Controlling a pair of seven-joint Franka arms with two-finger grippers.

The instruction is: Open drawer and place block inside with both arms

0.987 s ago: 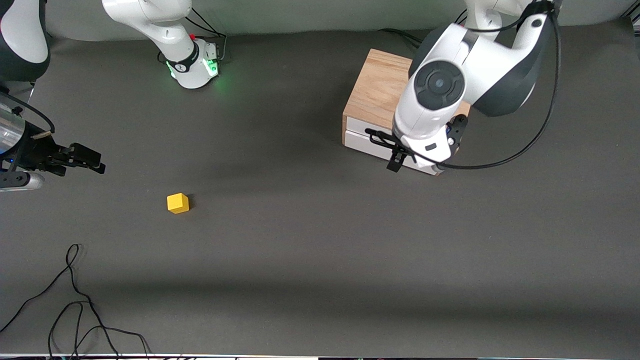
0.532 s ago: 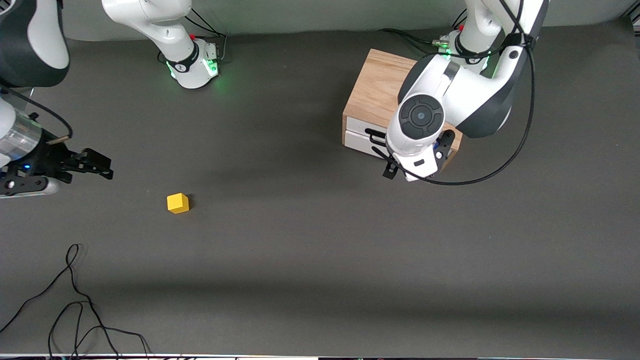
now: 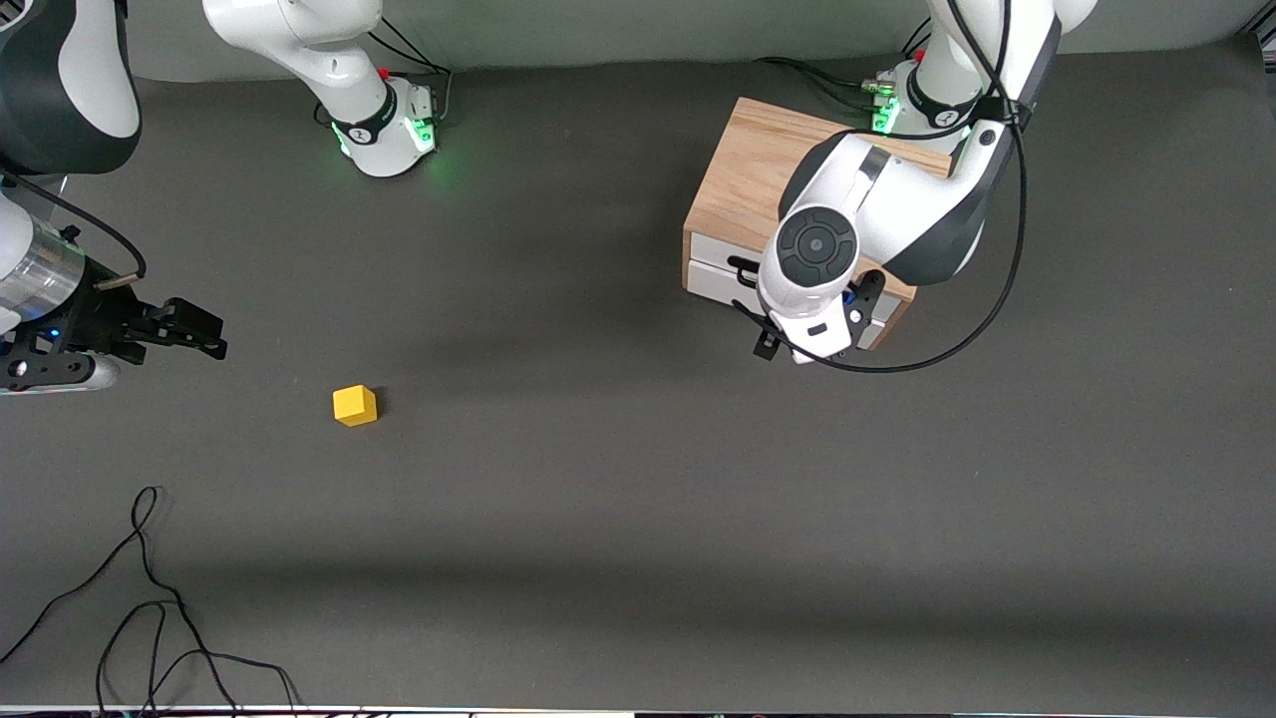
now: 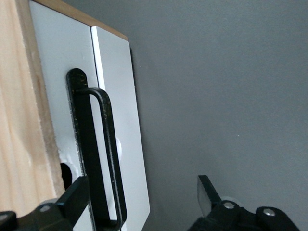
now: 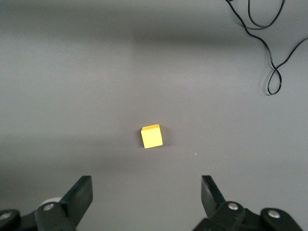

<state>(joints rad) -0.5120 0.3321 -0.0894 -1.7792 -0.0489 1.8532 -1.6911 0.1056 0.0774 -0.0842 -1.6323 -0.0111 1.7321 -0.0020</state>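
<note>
Left gripper [image 3: 797, 344] has been dropping toward the drawer [image 3: 723, 284], fingers wide, one alongside its rigid wire handle [image 4: 103, 154]: likeliest grip. Right gripper [image 3: 194, 334] is hanging open near the light, hard-edged block [image 3: 355, 406] on the table [image 3: 618, 519], well apart from the cabinet [image 3: 748, 179]

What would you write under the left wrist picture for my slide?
Open left gripper lined up at the closed drawer, one finger beside its black handle.

I see bare table [image 3: 618, 479] all around the block [image 3: 355, 406]; loose cables [image 3: 150, 598] lie nearer the camera, well apart.
</note>
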